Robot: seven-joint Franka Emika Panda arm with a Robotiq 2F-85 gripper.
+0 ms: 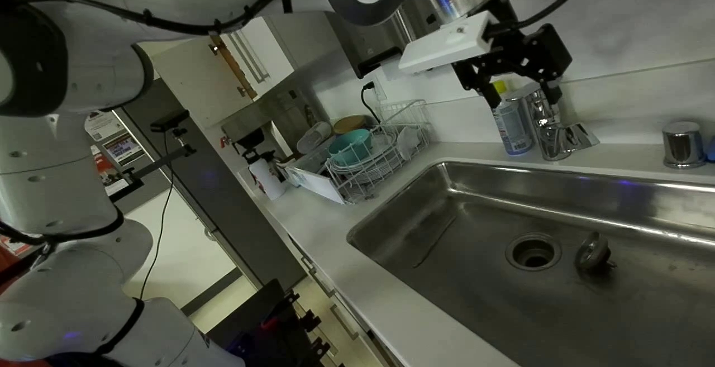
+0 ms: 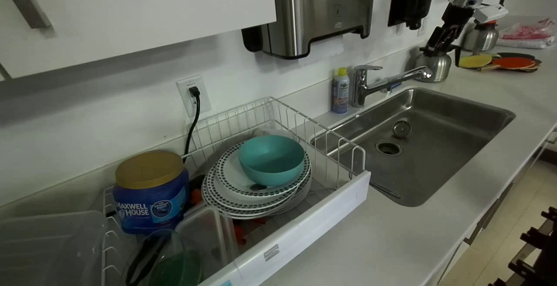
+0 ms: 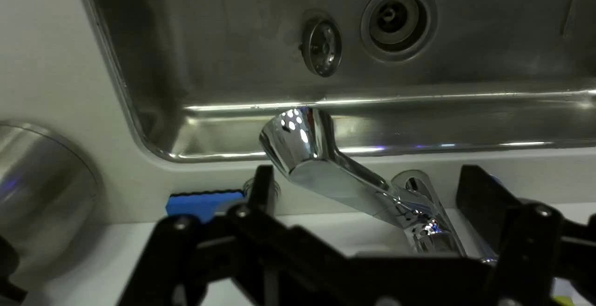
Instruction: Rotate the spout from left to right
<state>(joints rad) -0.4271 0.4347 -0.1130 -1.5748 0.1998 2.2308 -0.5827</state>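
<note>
The spout is a shiny silver tube on a chrome faucet at the sink's back edge. It shows in the wrist view (image 3: 344,185), slanting up and left from the base (image 3: 435,231), its wide tip over the sink's back rim. It also shows in both exterior views (image 1: 561,139) (image 2: 394,80). My gripper (image 3: 368,175) is open, with black fingers wide apart. In the wrist view the spout appears between them, with no clear contact. In both exterior views the gripper (image 1: 522,99) (image 2: 444,57) hangs above the faucet area. The gripper's body partly hides the faucet base in the wrist view.
A steel sink (image 1: 447,166) holds a loose drain plug (image 3: 322,47) beside the drain (image 3: 399,22). A spray can (image 2: 340,91) stands beside the faucet. A metal pot (image 3: 42,189) and a blue sponge-like item (image 3: 202,205) are nearby. A dish rack (image 2: 313,146) stands on the counter.
</note>
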